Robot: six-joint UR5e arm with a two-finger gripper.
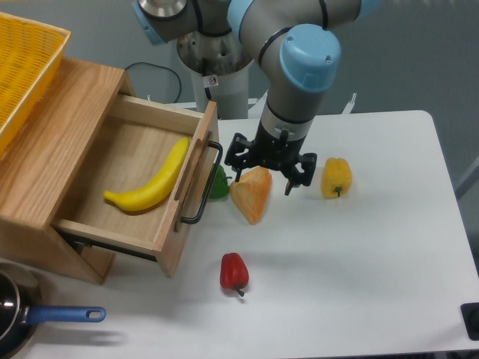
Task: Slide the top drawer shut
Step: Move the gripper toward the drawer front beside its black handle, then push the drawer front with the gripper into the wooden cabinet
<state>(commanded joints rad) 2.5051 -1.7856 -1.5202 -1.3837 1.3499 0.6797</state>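
The top drawer (127, 161) of light oak stands pulled out from the wooden cabinet (52, 142), with a yellow banana (153, 179) lying inside. Its front panel (191, 191) carries a black bar handle (206, 183) facing the table. My gripper (263, 173) hangs open high above an orange wedge-shaped object (252, 196), a short way right of the handle and not touching it. Nothing is between the fingers.
A green object (218, 185) sits half hidden behind the handle. A yellow pepper (336, 177) lies to the right of the gripper and a red pepper (233, 272) in front. A yellow basket (22, 63) rests on the cabinet top. A blue-handled pan (45, 318) is at the lower left.
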